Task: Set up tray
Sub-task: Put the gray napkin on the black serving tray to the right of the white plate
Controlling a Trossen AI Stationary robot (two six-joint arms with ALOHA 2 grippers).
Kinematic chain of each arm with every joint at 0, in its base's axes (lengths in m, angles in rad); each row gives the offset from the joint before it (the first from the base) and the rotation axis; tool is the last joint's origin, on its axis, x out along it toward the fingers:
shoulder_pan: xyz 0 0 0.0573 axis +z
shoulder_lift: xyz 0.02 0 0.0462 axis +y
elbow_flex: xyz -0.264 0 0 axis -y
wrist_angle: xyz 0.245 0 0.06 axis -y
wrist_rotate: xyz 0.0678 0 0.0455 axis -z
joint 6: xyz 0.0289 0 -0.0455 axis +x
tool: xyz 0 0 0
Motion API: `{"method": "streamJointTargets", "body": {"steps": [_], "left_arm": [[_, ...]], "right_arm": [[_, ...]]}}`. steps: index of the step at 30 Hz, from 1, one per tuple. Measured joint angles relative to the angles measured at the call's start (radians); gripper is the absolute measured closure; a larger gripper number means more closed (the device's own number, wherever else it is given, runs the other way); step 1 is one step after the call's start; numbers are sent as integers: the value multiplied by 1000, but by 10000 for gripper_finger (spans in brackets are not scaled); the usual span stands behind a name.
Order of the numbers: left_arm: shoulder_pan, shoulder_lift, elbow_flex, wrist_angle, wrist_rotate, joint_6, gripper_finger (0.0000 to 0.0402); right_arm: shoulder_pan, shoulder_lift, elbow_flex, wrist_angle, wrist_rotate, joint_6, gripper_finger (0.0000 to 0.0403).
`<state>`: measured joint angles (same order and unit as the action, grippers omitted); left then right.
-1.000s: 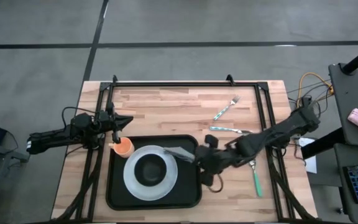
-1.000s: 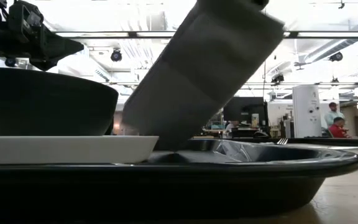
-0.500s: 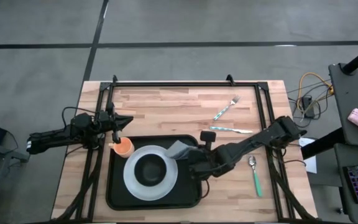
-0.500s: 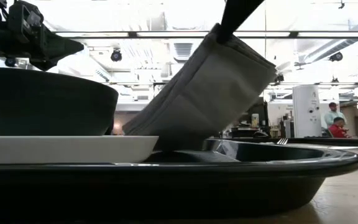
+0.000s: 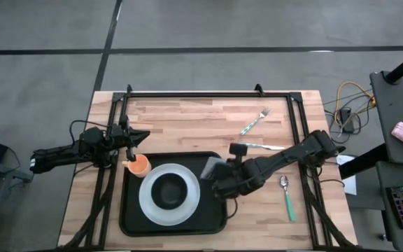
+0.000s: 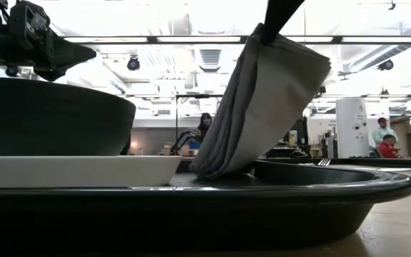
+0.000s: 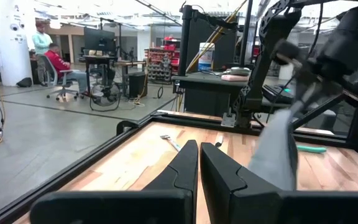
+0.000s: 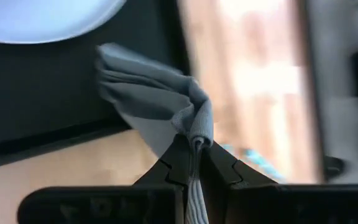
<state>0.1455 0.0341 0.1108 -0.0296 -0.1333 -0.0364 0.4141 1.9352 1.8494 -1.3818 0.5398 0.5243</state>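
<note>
The black tray (image 5: 174, 229) lies near the table's front and carries a white plate (image 5: 148, 208) with a black bowl (image 5: 169, 191). In the low view the tray's rim (image 6: 377, 187), the plate (image 6: 77, 170) and the bowl (image 6: 48, 118) fill the foreground. My right gripper (image 5: 217, 180) is over the tray's right part, shut on a grey napkin (image 5: 210, 168). My left gripper (image 5: 136, 136) hovers shut just beyond an orange cup (image 5: 139, 165) at the tray's far left corner, touching nothing; its fingers (image 7: 199, 167) show closed in its wrist view. My right gripper (image 8: 194, 152) pinches a bunched fold of the napkin's upper end (image 8: 199, 127) between its two fingers, in several layers. It comes from above (image 6: 266, 28). The napkin (image 6: 262, 107) hangs steeply below the fingers, and its lower end (image 6: 216, 171) rests on the tray floor beside the plate.
On the bare wood right of the tray lie a fork (image 5: 255, 120), a knife (image 5: 257, 145) and a green-handled spoon (image 5: 286, 197). A black frame (image 5: 208, 94) runs along the table's far and side edges. People sit in the room beyond the table.
My right gripper moved toward the table's far side over the tray's right part, keeping its hold. The napkin, which leaned with its lower end against the plate's rim, has swung steeper; its lower end slid right, off the plate's edge, onto the tray floor.
</note>
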Motion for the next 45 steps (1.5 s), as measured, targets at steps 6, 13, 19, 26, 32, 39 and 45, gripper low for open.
{"method": "streamJointTargets", "body": {"steps": [6, 13, 19, 26, 32, 39, 45], "left_arm": [[0, 0, 0, 1, 0, 0, 402], [0, 0, 0, 0, 0, 0, 402], [0, 0, 0, 0, 0, 0, 402], [0, 0, 0, 0, 0, 0, 402], [0, 0, 0, 0, 0, 0, 402], [0, 0, 0, 0, 0, 0, 402], [0, 0, 0, 0, 0, 0, 402]], "right_arm": [[12, 58, -4, 89, -194, 57, 392], [29, 99, -6, 196, -430, 143, 392], [33, 96, -1, 352, -449, 155, 392], [27, 97, -15, 427, -464, 191, 392], [27, 98, -44, 455, -459, 275, 392], [27, 102, -69, 503, -489, 329, 379], [26, 102, -70, 510, -532, 341, 308]]}}
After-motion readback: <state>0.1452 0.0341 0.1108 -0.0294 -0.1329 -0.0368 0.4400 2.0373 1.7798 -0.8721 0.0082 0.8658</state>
